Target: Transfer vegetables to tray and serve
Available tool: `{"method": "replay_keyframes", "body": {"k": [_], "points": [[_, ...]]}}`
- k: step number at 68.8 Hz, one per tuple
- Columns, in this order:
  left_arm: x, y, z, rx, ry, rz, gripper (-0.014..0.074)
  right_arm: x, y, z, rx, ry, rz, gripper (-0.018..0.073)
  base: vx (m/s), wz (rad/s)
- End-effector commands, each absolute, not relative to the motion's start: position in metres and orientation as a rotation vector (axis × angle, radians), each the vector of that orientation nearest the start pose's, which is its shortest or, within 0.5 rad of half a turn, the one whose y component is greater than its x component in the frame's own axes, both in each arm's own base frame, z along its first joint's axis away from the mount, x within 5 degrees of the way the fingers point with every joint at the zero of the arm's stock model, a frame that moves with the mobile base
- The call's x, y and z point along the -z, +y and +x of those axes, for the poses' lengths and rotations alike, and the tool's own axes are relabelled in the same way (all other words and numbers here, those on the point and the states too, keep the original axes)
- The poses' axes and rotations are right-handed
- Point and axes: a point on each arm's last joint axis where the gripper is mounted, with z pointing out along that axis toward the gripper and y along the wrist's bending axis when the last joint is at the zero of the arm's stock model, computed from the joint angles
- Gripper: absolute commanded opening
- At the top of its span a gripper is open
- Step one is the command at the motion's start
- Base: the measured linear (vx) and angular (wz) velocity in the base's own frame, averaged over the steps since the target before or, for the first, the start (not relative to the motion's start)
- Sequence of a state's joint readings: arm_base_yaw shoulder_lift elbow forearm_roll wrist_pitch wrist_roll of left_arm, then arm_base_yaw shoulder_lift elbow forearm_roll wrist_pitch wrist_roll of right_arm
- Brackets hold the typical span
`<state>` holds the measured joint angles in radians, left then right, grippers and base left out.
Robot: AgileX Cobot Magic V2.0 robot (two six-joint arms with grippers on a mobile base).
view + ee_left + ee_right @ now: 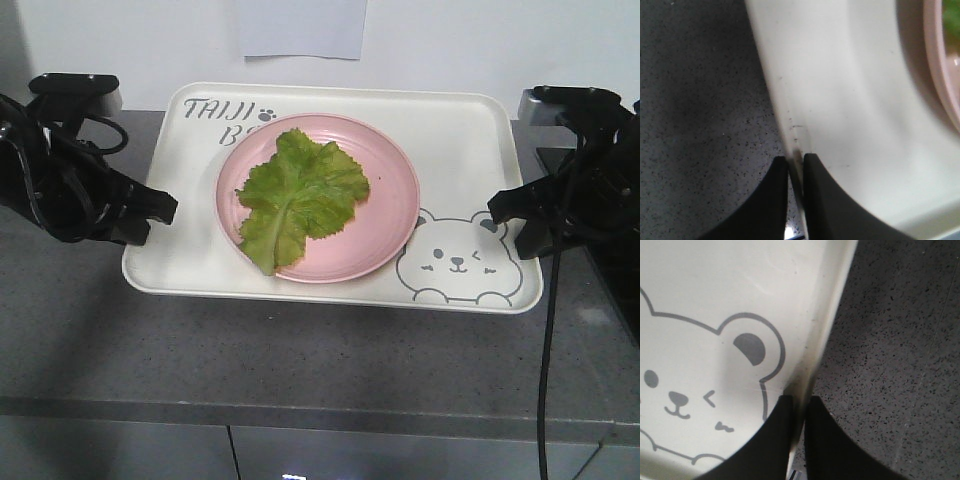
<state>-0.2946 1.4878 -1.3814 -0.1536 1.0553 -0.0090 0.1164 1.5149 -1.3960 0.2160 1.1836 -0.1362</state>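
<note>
The vegetables, one frilly green lettuce leaf (300, 195), lie flat on a round pink plate (385, 215). The plate stands on the cream tray (460, 150) with the bear drawing. My left gripper (165, 208) is shut on the tray's left rim, one finger inside and one outside; the left wrist view shows the rim pinched at the gripper (795, 160). My right gripper (500, 210) is shut on the right rim beside the bear's ear, as the right wrist view shows at the gripper (799, 401). The tray is lifted off the counter.
The tray is over a grey speckled counter (300, 360) whose front edge (300, 405) runs below it. A white wall with a sheet of paper (300, 25) is close behind. A dark panel (615, 290) lies at the counter's right end.
</note>
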Motion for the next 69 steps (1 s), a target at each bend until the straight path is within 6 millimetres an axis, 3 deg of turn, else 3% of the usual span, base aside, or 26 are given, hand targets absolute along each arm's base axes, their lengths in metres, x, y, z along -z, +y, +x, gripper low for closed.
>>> {"method": "replay_keyframes", "body": {"k": [1,69], "points": [[-0.3712,-0.1128,0.2867,0.433,2.496,0.324,-0.0006,-0.362,0.0626,0.2952,-0.388,2.625,-0.327,-0.0006,0.08,-0.03],[-0.3712,-0.1128,0.2867,0.433,2.496,0.324,-0.0006,-0.362,0.0626,0.2952,-0.388,2.625,-0.327,-0.0006,0.05,-0.01]]}}
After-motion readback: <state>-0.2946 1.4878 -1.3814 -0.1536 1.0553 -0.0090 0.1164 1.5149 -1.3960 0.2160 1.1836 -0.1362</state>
